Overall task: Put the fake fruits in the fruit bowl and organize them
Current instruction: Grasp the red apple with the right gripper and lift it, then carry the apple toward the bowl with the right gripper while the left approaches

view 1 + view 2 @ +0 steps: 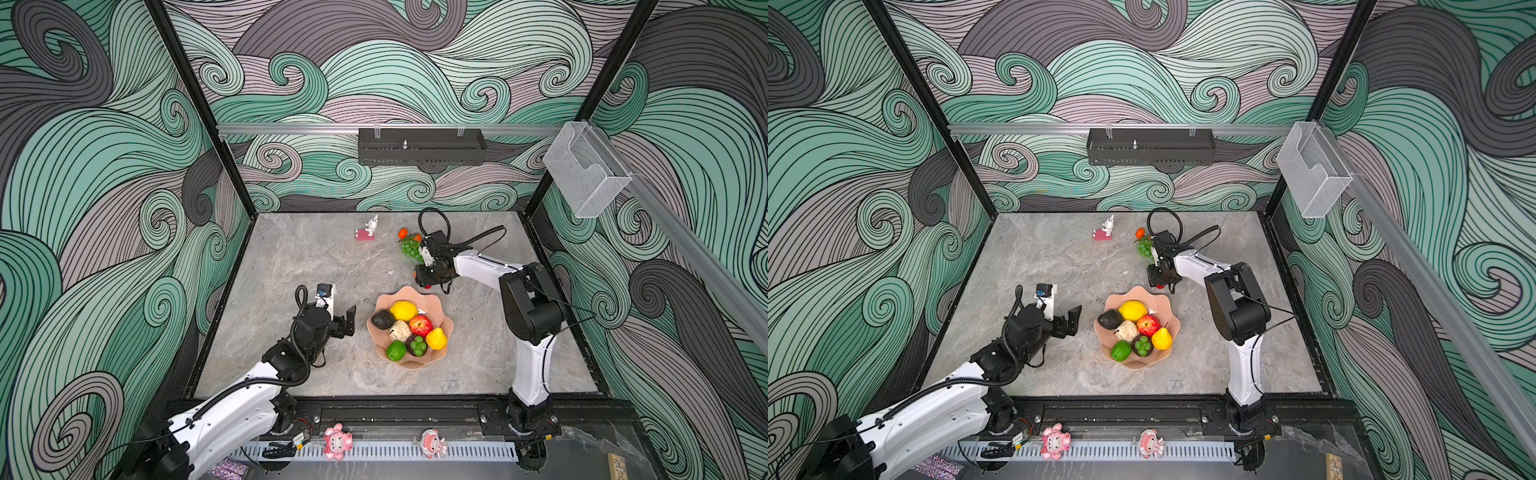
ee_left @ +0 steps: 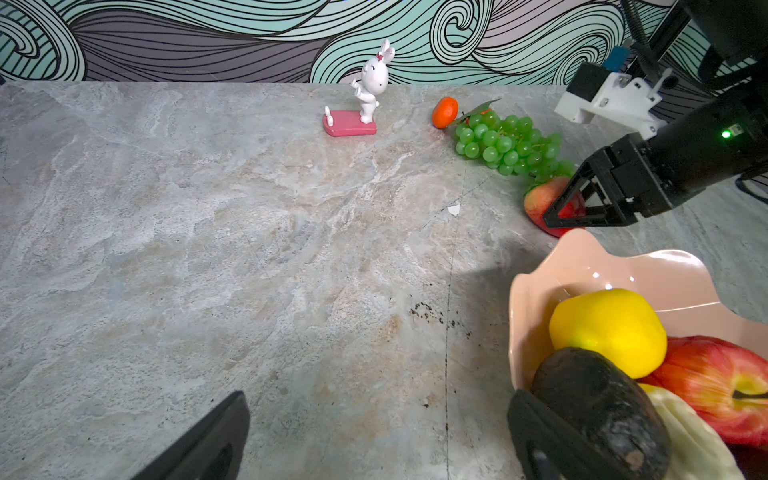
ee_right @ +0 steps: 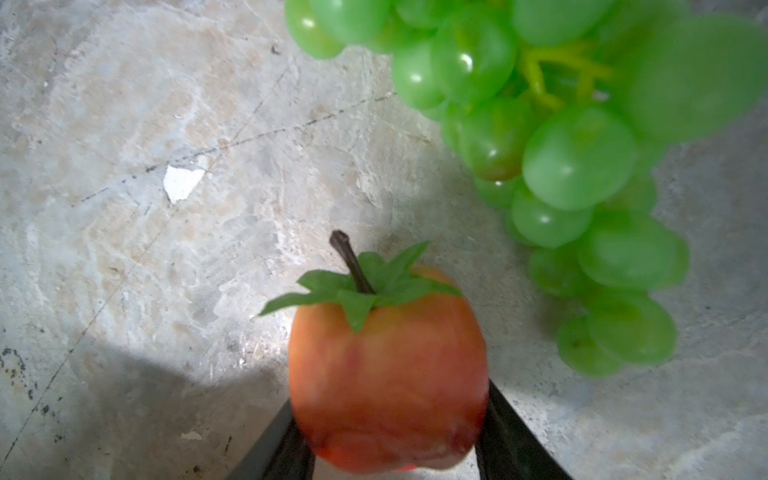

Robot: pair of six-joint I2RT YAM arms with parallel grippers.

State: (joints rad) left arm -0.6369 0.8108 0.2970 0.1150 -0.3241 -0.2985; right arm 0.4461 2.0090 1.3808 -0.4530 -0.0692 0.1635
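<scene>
The fruit bowl (image 1: pixel 415 366) is a shallow salmon-pink dish with a wavy, flower-like rim. It stands on the grey marbled table (image 1: pixel 291 270) between the two arms. Seven glossy pieces lie packed in it:
- a yellow lemon (image 1: pixel 403 310) at the far side
- a dark wrinkled avocado (image 1: pixel 382 320) touching the lemon on the left
- a cream knobbly fruit (image 1: pixel 400 331) in the middle
- a red apple (image 1: pixel 420 324) streaked with yellow
- a yellow pear (image 1: pixel 436 338) with a thin stem
- a smooth green lime (image 1: pixel 395 350) at the near side
- a dark round fruit (image 1: pixel 417 345) topped with green knobs, also at the near side

More fruit lies on the table beyond the bowl. There is a green grape bunch (image 2: pixel 505 145) with a small orange (image 2: pixel 444 112) just beside its far end. A peach-coloured fruit (image 3: pixel 386 390), red-orange with green leaves and a brown stem, lies just beside the bunch's near end.

The right gripper (image 1: pixel 426 283) is down at this fruit, with one of its dark fingers (image 3: pixel 511 436) close on each side. Whether they press it I cannot tell. The left gripper (image 2: pixel 378 399) hangs just left of the bowl, its jaws spread wide and holding nothing. A white rabbit figurine (image 1: pixel 368 230) on a pink base stands near the table's far edge, well apart from the bowl
</scene>
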